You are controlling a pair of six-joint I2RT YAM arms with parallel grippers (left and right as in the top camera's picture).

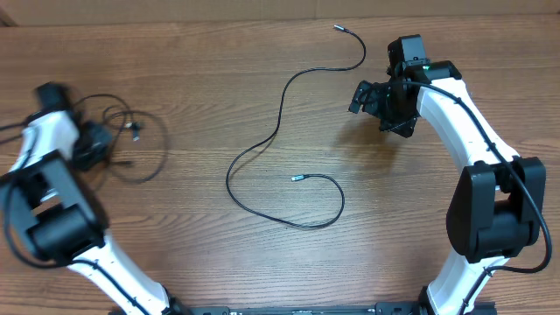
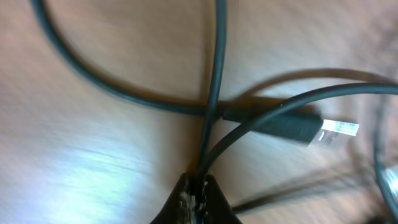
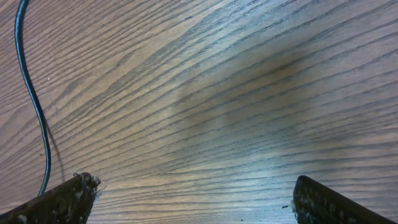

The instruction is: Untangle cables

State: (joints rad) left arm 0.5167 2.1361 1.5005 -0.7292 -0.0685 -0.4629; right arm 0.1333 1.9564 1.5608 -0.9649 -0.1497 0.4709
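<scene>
One long black cable (image 1: 262, 144) lies spread in loose curves across the middle of the table, with a silvery plug at each end. A second cable (image 1: 147, 149) forms small loops at the far left. My left gripper (image 1: 103, 144) is down on those loops. In the left wrist view the left gripper (image 2: 200, 186) is shut on a thin black strand (image 2: 214, 93). A dark plug with a silvery tip (image 2: 311, 127) lies just beyond it. My right gripper (image 1: 372, 103) hovers right of the long cable. It stands wide open (image 3: 196, 202) over bare wood, with a cable stretch (image 3: 32, 99) off to its left.
The wooden tabletop (image 1: 219, 262) extends under both arms. The arm bases stand along the near edge, well in from the corners. The arms' own thicker black wires run along the white links.
</scene>
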